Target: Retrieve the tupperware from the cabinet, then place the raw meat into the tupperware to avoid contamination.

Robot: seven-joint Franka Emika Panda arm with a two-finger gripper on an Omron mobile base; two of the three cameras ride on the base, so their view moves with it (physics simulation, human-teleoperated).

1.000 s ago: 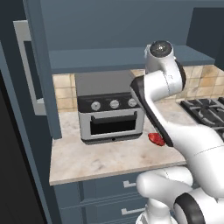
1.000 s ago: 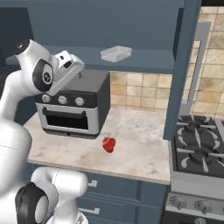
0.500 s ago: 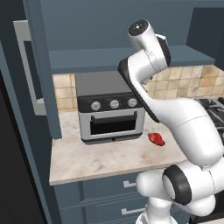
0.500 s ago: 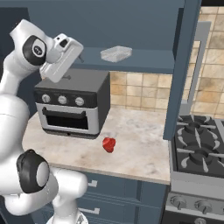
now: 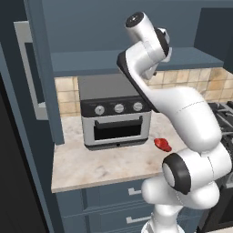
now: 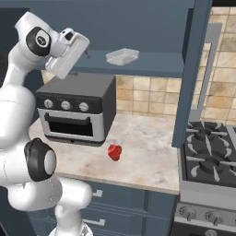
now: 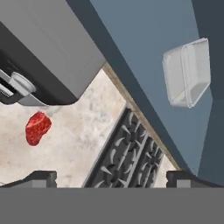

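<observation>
1. Blue-grey cabinet (image 6: 138, 27): one, across the top of the right base view, with both doors swung wide. One door edge runs down the right of that frame and carries a long silver handle (image 6: 206, 69); the other door stands at the left of the left base view. The shelf front edge crosses the frame just above the toaster oven's top.
2. White arm, one, rising from the lower left of the right base view to the upper left. Its gripper (image 6: 85, 51) sits at shelf height with the jaws spread wide, holding and touching nothing. In the hand view the two fingertips (image 7: 41, 177) rise at the bottom corners, far apart.
3. Grey toaster oven (image 6: 76, 108): one, at centre left, on the marble surface (image 6: 147, 156). It has three knobs in a row.
4. Stove (image 6: 209, 161): one, at lower right, butting against the surface's right edge.
5. Tupperware (image 6: 122, 56): one, pale and translucent, on the cabinet shelf at upper centre, well apart from the gripper, with bare shelf between them. In the hand view it lies at upper right (image 7: 187, 78).
6. Raw meat (image 6: 115, 152): one red lump at centre frame, on the surface just right of the oven's front corner. Bare marble lies open around it, and the front edge is near.
</observation>
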